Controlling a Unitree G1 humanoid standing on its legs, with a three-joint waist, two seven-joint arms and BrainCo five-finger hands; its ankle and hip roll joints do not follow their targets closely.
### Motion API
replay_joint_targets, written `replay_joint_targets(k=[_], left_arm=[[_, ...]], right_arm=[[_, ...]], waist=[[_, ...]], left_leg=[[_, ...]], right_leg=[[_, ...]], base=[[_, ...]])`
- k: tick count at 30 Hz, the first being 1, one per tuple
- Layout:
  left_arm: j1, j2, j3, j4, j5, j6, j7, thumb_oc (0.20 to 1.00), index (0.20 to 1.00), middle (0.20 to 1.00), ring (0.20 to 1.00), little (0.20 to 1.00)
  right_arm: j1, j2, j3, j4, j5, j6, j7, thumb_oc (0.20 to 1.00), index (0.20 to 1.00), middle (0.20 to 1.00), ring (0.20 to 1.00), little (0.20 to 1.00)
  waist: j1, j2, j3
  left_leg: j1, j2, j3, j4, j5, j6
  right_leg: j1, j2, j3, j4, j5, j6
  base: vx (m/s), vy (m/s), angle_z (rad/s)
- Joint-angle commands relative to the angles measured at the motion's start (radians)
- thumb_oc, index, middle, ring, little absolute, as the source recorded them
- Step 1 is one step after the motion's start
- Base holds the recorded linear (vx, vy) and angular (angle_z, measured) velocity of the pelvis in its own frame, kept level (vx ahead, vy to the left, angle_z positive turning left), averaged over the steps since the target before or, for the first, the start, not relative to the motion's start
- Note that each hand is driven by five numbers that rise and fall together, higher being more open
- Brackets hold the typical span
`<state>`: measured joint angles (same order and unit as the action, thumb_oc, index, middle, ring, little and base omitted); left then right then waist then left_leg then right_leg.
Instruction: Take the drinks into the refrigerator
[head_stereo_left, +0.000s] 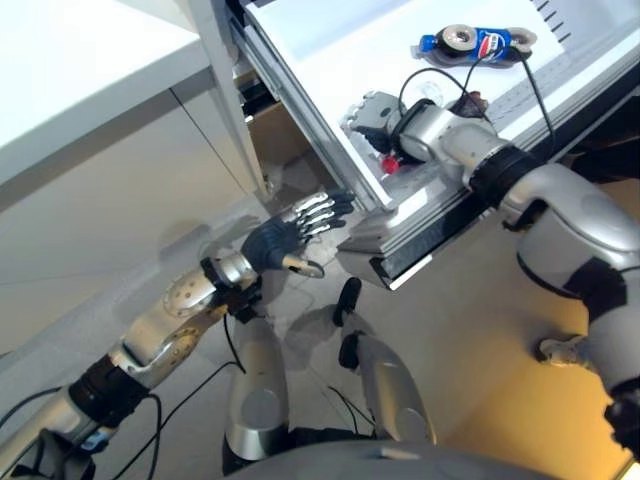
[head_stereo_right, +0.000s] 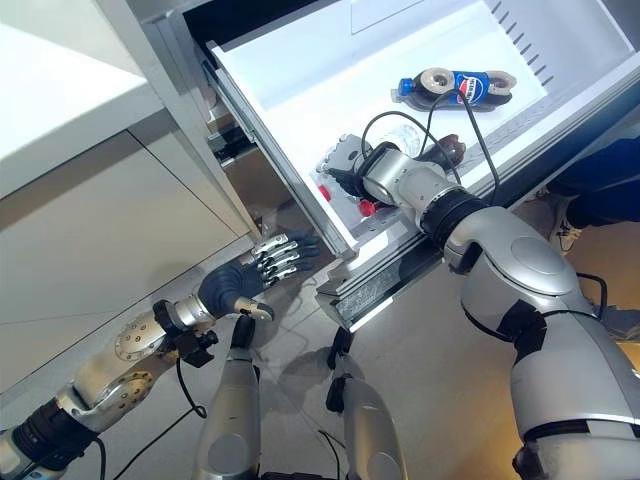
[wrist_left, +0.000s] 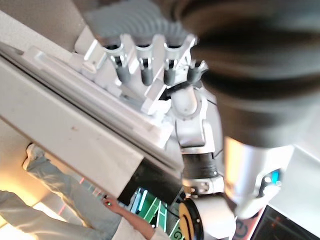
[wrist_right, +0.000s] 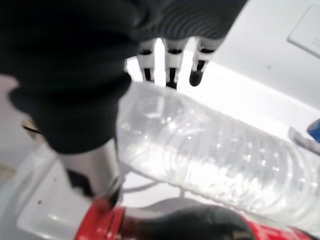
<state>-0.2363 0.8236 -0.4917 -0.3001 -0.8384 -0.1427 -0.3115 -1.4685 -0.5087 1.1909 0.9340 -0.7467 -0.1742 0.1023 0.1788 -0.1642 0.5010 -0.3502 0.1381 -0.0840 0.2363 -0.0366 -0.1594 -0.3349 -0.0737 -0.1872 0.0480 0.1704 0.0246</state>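
Note:
The white refrigerator drawer (head_stereo_left: 310, 110) stands pulled out. A blue-labelled drink bottle (head_stereo_left: 478, 43) lies on its side at the far end. My right hand (head_stereo_left: 375, 112) reaches into the near corner, its fingers (wrist_right: 170, 60) straight over a clear plastic bottle (wrist_right: 215, 155) lying under the palm. A dark drink bottle (wrist_right: 190, 225) with a red cap (head_stereo_right: 367, 207) lies beside it. My left hand (head_stereo_left: 300, 225) is open below the drawer's front corner, fingertips (wrist_left: 142, 67) at the drawer's rail.
A white cabinet (head_stereo_left: 80, 60) rises on the left beside the drawer. The drawer's thick front panel (head_stereo_left: 430, 230) juts out over the floor. A person in light trousers (wrist_left: 50, 200) stands close by, a shoe (head_stereo_left: 562, 350) on the floor at right.

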Motion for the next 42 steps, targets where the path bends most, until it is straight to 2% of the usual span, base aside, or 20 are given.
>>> replay_joint_targets(k=[1,8,13,15,16,17,18,19,20,21,23,25,28,31,33,34,37,38,41,42], left_arm=[[0.042,0.003,0.039,-0.151,0.011,-0.032,-0.014,1.0,1.0,1.0,1.0,1.0],[0.027,0.032,0.039,-0.15,0.0,-0.025,-0.04,1.0,1.0,1.0,1.0,1.0],[0.043,0.051,0.055,-0.131,0.003,-0.022,-0.056,1.0,1.0,1.0,1.0,1.0],[0.069,0.058,0.079,-0.127,0.007,-0.022,-0.061,1.0,1.0,1.0,1.0,1.0],[0.106,0.066,0.112,-0.123,0.012,-0.026,-0.066,1.0,1.0,1.0,1.0,1.0],[0.109,0.067,0.114,-0.125,0.013,-0.025,-0.066,1.0,1.0,1.0,1.0,1.0],[0.131,0.066,0.128,-0.124,0.015,-0.027,-0.069,1.0,1.0,1.0,1.0,1.0],[0.151,0.064,0.145,-0.118,0.017,-0.029,-0.069,1.0,1.0,1.0,1.0,1.0],[0.189,0.054,0.182,-0.108,0.026,-0.033,-0.075,1.0,1.0,1.0,1.0,1.0],[0.192,0.057,0.182,-0.111,0.027,-0.033,-0.076,1.0,1.0,1.0,1.0,1.0],[0.223,0.044,0.209,-0.1,0.046,-0.034,-0.081,1.0,1.0,1.0,1.0,1.0],[0.251,0.018,0.227,-0.09,0.061,-0.039,-0.087,1.0,1.0,1.0,1.0,1.0],[0.307,-0.02,0.276,-0.08,0.079,-0.041,-0.095,1.0,1.0,1.0,1.0,1.0],[0.362,-0.051,0.311,-0.069,0.098,-0.04,-0.101,1.0,1.0,1.0,1.0,1.0],[0.387,-0.074,0.335,-0.063,0.116,-0.039,-0.106,1.0,1.0,1.0,1.0,1.0],[0.394,-0.077,0.337,-0.064,0.123,-0.039,-0.108,1.0,1.0,1.0,1.0,1.0],[0.42,-0.105,0.355,-0.057,0.15,-0.048,-0.109,1.0,1.0,1.0,1.0,1.0],[0.42,-0.103,0.353,-0.058,0.151,-0.049,-0.109,1.0,1.0,1.0,1.0,1.0],[0.439,-0.133,0.364,-0.059,0.17,-0.059,-0.119,1.0,1.0,1.0,1.0,1.0],[0.441,-0.132,0.365,-0.059,0.171,-0.059,-0.119,1.0,1.0,1.0,1.0,1.0]], right_arm=[[-0.126,-0.026,0.027,0.046,0.015,0.018,-0.016,1.0,1.0,1.0,1.0,1.0],[-0.147,-0.078,0.035,0.036,0.052,0.018,-0.008,1.0,1.0,1.0,1.0,1.0],[-0.17,-0.146,0.014,-0.03,0.169,0.01,0.004,1.0,1.0,1.0,1.0,1.0],[-0.174,-0.202,0.0,-0.1,0.223,0.002,0.005,1.0,1.0,1.0,1.0,1.0],[-0.173,-0.282,-0.019,-0.189,0.285,-0.012,0.0,1.0,1.0,1.0,1.0,1.0],[-0.171,-0.286,-0.02,-0.197,0.287,-0.01,0.003,1.0,1.0,1.0,1.0,1.0],[-0.158,-0.332,-0.041,-0.244,0.321,-0.018,0.001,1.0,1.0,1.0,1.0,1.0],[-0.142,-0.367,-0.066,-0.28,0.348,-0.02,-0.004,1.0,1.0,1.0,1.0,1.0],[-0.1,-0.5,-0.12,-0.429,0.404,-0.046,-0.022,1.0,1.0,1.0,1.0,1.0],[-0.087,-0.512,-0.131,-0.448,0.405,-0.041,-0.016,1.0,1.0,1.0,1.0,1.0],[-0.007,-0.63,-0.207,-0.589,0.427,-0.067,-0.028,1.0,1.0,1.0,1.0,1.0],[0.178,-0.746,-0.365,-0.704,0.431,-0.086,-0.06,1.0,1.0,1.0,1.0,1.0],[0.487,-0.822,-0.628,-0.808,0.422,-0.1,-0.08,1.0,1.0,1.0,1.0,1.0],[0.896,-0.787,-0.975,-0.89,0.411,-0.113,-0.081,1.0,1.0,1.0,1.0,1.0],[1.084,-0.743,-1.112,-0.912,0.406,-0.115,-0.074,1.0,1.0,1.0,1.0,1.0],[1.186,-0.71,-1.191,-0.925,0.394,-0.115,-0.074,1.0,1.0,1.0,1.0,1.0],[1.372,-0.583,-1.274,-0.871,0.366,-0.111,-0.085,1.0,1.0,1.0,1.0,1.0],[1.379,-0.58,-1.279,-0.873,0.365,-0.112,-0.086,1.0,1.0,1.0,1.0,1.0],[1.449,-0.472,-1.248,-0.843,0.367,-0.108,-0.048,1.0,1.0,1.0,1.0,1.0],[1.447,-0.47,-1.245,-0.841,0.366,-0.108,-0.05,1.0,1.0,1.0,1.0,1.0]], waist=[[0.006,0.004,0.019],[0.017,0.005,0.019],[0.014,0.002,-0.03],[0.007,0.0,-0.057],[-0.005,0.001,-0.086],[-0.004,0.001,-0.086],[-0.01,0.002,-0.101],[-0.014,0.004,-0.12],[-0.039,0.01,-0.154],[-0.036,0.009,-0.155],[-0.055,0.017,-0.184],[-0.075,0.027,-0.215],[-0.108,0.041,-0.254],[-0.129,0.035,-0.289],[-0.141,0.035,-0.296],[-0.138,0.036,-0.304],[-0.143,0.046,-0.314],[-0.14,0.045,-0.315],[-0.139,0.057,-0.323],[-0.139,0.055,-0.323]], left_leg=[[0.159,-0.078,0.017,-0.232,0.034,0.171],[0.206,-0.092,0.021,-0.227,0.025,0.17],[0.248,-0.102,0.035,-0.22,0.009,0.168],[0.268,-0.106,0.044,-0.216,0.0,0.169],[0.287,-0.109,0.057,-0.212,-0.007,0.169],[0.289,-0.109,0.057,-0.213,-0.008,0.169],[0.302,-0.111,0.062,-0.213,-0.012,0.17],[0.316,-0.113,0.067,-0.214,-0.014,0.172],[0.344,-0.116,0.079,-0.225,-0.016,0.173],[0.348,-0.116,0.079,-0.228,-0.016,0.173],[0.372,-0.116,0.089,-0.244,-0.017,0.174],[0.405,-0.118,0.094,-0.269,-0.015,0.176],[0.434,-0.122,0.102,-0.298,-0.001,0.178],[0.462,-0.118,0.098,-0.321,-0.01,0.178],[0.46,-0.118,0.105,-0.324,0.001,0.178],[0.465,-0.115,0.103,-0.324,-0.012,0.178],[0.465,-0.119,0.11,-0.324,-0.012,0.18],[0.465,-0.119,0.111,-0.324,-0.012,0.18],[0.474,-0.121,0.115,-0.324,-0.015,0.182],[0.475,-0.121,0.116,-0.324,-0.015,0.182]], right_leg=[[0.019,0.009,-0.002,0.194,-0.154,0.064],[0.082,-0.002,-0.003,0.178,-0.152,0.062],[0.139,-0.007,0.006,0.152,-0.145,0.06],[0.164,-0.01,0.012,0.141,-0.144,0.06],[0.189,-0.012,0.021,0.132,-0.144,0.062],[0.191,-0.011,0.021,0.131,-0.144,0.062],[0.204,-0.011,0.027,0.125,-0.145,0.063],[0.222,-0.01,0.031,0.118,-0.147,0.064],[0.246,-0.006,0.042,0.103,-0.15,0.068],[0.249,-0.006,0.041,0.1,-0.15,0.069],[0.27,-0.004,0.049,0.084,-0.152,0.072],[0.3,-0.001,0.056,0.063,-0.154,0.076],[0.323,-0.004,0.061,0.042,-0.145,0.079],[0.347,-0.002,0.064,0.027,-0.152,0.084],[0.347,-0.005,0.068,0.022,-0.138,0.084],[0.354,-0.002,0.07,0.019,-0.148,0.086],[0.355,-0.006,0.075,0.013,-0.138,0.09],[0.355,-0.006,0.076,0.013,-0.137,0.09],[0.361,-0.01,0.084,0.007,-0.133,0.091],[0.362,-0.009,0.085,0.007,-0.133,0.091]], base=[[0.0,0.0,0.0],[0.0,0.0,0.0],[0.03,0.017,-0.02],[0.09,0.051,-0.12],[0.09,0.056,-0.07],[0.09,0.05,-0.02],[0.08,0.032,-0.06],[0.14,0.067,-0.14],[0.11,0.057,-0.18],[0.11,0.046,-0.14],[0.1,0.022,-0.08],[0.12,0.026,-0.16],[0.09,0.013,-0.09],[0.07,-0.008,-0.09],[0.02,-0.008,-0.01],[0.01,-0.016,-0.05],[0.01,-0.004,-0.06],[0.01,0.004,-0.08],[0.01,-0.007,-0.08],[0.0,-0.005,-0.05]])
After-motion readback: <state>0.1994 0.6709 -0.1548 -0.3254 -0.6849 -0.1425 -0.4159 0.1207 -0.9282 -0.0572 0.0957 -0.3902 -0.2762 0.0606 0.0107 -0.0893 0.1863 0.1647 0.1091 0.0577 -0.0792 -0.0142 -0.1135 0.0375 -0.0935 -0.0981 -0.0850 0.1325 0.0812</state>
